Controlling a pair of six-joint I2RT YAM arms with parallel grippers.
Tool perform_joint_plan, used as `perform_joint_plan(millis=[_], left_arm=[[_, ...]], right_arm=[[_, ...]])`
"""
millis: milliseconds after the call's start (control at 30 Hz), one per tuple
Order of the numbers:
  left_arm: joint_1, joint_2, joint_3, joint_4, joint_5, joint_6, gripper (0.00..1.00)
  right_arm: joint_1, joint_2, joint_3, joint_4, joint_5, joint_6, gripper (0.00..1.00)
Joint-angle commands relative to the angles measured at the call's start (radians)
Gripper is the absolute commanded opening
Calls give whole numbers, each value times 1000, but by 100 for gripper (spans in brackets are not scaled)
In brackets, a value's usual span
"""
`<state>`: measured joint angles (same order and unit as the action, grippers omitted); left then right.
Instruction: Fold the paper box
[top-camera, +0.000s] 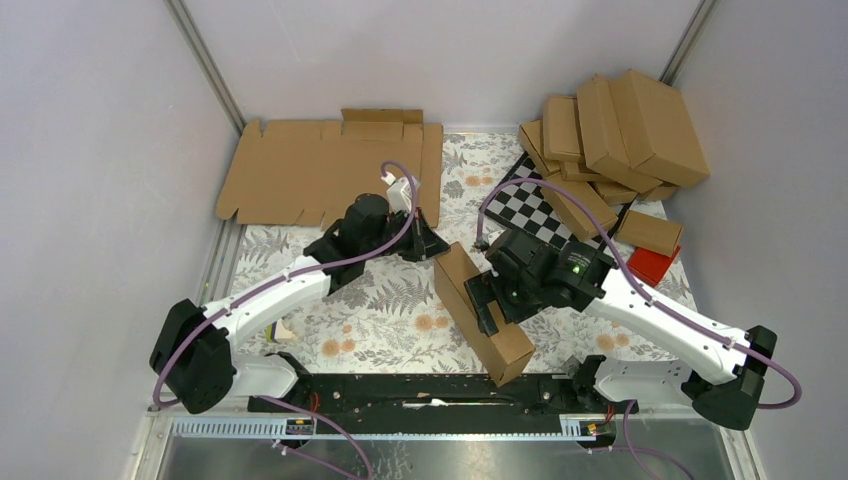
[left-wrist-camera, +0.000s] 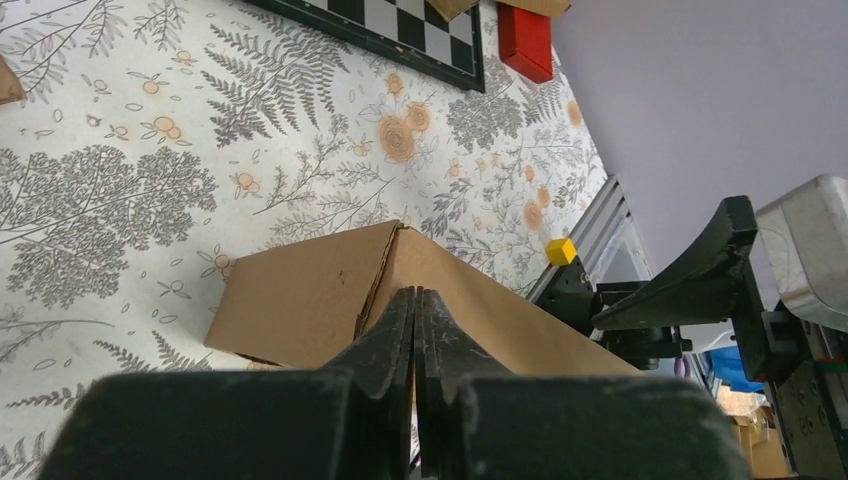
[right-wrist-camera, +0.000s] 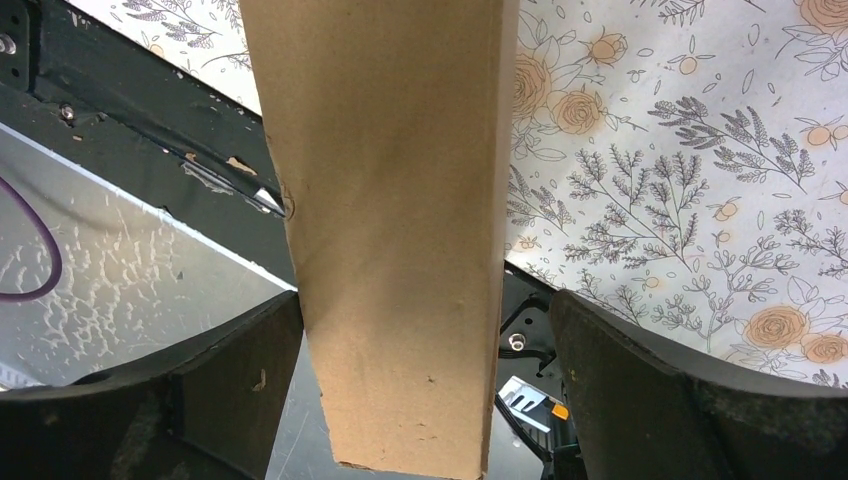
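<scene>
Spread apart, the jaws of my right gripper (right-wrist-camera: 425, 325) straddled the paper box (right-wrist-camera: 390, 200); one finger lay against its side and the other stood just clear, so nothing was clamped. My left gripper (left-wrist-camera: 415, 310) had its jaws pressed together on nothing, near the box's far end.

A flat cardboard blank (top-camera: 320, 170) lay at the back left, well apart from me. The box itself looked fully closed, so I judged the folding done and the step in hand to be putting it away. The next move called for closing squarely on its two long sides before lifting.

Its long axis ran from mid-table toward the near edge, drifting right, and its near end overhung the black base rail (top-camera: 400, 388). Finished cartons (top-camera: 620, 135) were piled at the back right.
</scene>
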<state>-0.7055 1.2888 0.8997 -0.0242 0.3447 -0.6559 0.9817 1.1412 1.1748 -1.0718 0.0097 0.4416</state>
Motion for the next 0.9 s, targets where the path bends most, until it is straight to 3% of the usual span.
perform_joint_plan(millis=[0, 400, 733, 867], left_arm=[[9, -3, -77, 75, 43, -35, 1], [11, -60, 116, -114, -6, 35, 2], [12, -58, -127, 81, 1, -43, 0], [12, -53, -109, 67, 11, -37, 0]], right_arm=[[8, -6, -3, -17, -1, -10, 100], [8, 12, 121, -72, 51, -33, 100], [7, 23, 113, -59, 15, -19, 100], [10, 44, 134, -68, 11, -17, 100]])
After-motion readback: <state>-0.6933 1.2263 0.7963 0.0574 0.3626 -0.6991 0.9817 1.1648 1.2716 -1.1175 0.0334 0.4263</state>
